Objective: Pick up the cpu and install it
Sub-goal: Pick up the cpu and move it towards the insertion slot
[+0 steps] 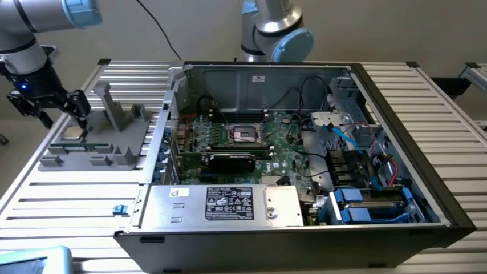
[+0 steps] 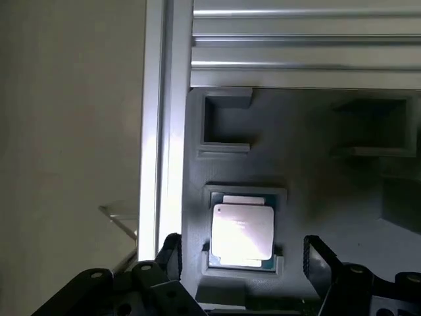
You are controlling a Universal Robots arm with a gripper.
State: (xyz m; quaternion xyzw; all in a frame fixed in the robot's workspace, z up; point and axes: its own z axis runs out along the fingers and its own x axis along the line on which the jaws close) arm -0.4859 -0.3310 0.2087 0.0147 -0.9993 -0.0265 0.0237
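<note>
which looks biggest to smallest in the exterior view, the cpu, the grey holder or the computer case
1. computer case
2. grey holder
3. cpu, a tiny square lying in the holder
No close calls.

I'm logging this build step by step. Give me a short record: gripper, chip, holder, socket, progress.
gripper: open, poised over the holder, a finger on each side of the chip
chip: lying flat in a recess of the holder, not gripped
holder: grey tray on the slatted table, at the exterior view's left
socket: on the board inside the open computer case
progress: chip not yet lifted
</note>
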